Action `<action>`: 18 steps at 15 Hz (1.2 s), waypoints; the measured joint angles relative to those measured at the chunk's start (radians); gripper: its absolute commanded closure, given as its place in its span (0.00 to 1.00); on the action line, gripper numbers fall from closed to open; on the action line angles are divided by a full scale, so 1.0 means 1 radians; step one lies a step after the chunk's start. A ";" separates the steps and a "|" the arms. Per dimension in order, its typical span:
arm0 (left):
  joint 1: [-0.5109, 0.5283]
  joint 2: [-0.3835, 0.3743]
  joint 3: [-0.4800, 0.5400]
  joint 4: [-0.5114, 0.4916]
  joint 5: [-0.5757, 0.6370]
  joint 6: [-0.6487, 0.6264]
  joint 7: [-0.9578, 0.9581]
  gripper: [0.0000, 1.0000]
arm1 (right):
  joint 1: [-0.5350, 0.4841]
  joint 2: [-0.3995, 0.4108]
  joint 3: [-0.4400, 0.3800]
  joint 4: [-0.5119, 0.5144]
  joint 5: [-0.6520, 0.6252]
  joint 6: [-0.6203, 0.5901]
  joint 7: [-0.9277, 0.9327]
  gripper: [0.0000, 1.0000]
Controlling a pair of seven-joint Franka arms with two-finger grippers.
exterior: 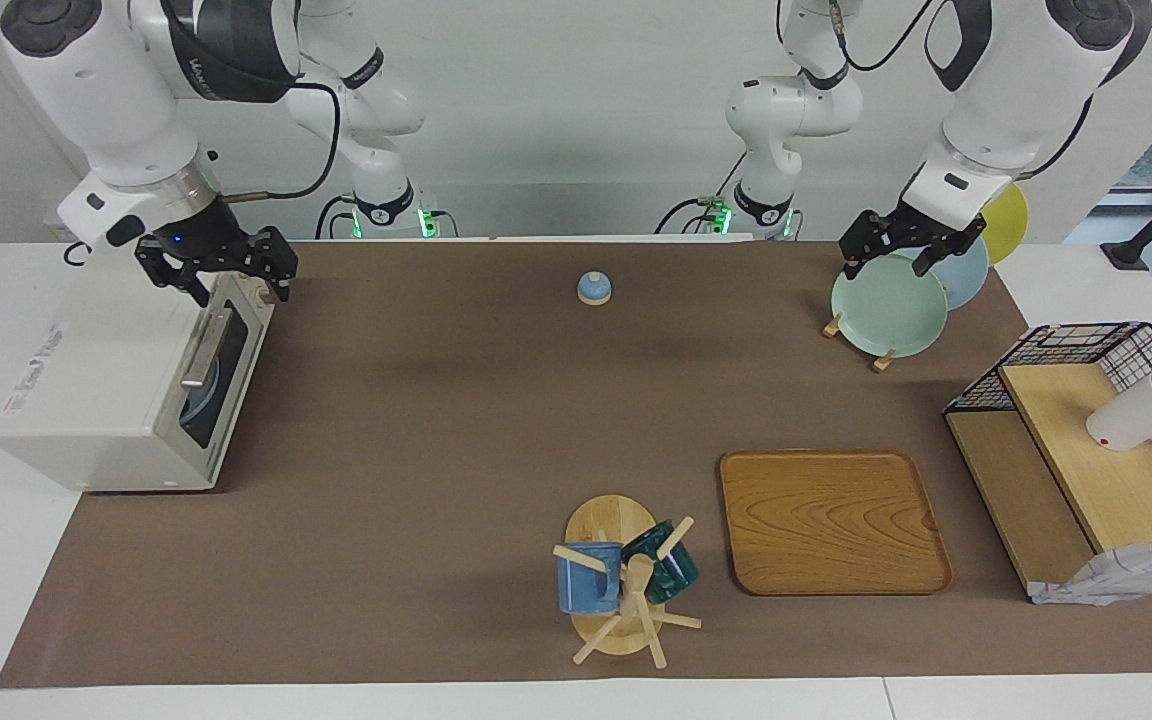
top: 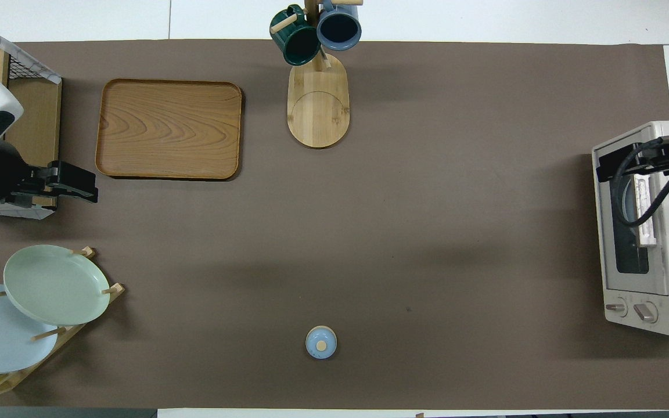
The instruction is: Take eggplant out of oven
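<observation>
The cream-white oven [exterior: 101, 400] stands at the right arm's end of the table, with its dark glass door [exterior: 221, 385] shut and the metal bar handle [exterior: 204, 350] across it. The oven [top: 662, 316] also shows in the overhead view, knobs toward the robots. The eggplant is hidden; only a faint pale round shape shows through the glass. My right gripper [exterior: 218, 270] hangs open over the oven's door edge, holding nothing; it shows as the right gripper [top: 622, 165] from above. My left gripper [exterior: 891, 255] waits open above the plate rack and appears as the left gripper [top: 76, 187] in the overhead view.
A plate rack [exterior: 886, 305] with green, blue and yellow plates stands near the left arm's base. A wooden tray [exterior: 833, 520] and a mug tree [exterior: 621, 585] lie farther from the robots. A small blue lidded pot [exterior: 593, 288] sits mid-table. A wire-and-wood shelf [exterior: 1086, 470] holds a white cup.
</observation>
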State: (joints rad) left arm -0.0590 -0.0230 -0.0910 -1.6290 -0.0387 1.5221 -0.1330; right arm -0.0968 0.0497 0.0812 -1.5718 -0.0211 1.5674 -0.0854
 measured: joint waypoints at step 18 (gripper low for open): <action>0.000 0.000 0.000 0.000 0.000 0.000 0.000 0.00 | -0.014 -0.010 -0.005 -0.061 -0.091 0.057 -0.011 1.00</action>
State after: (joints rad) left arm -0.0590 -0.0230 -0.0910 -1.6290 -0.0387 1.5221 -0.1330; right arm -0.1106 0.0395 0.0759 -1.6331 -0.1122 1.6243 -0.0967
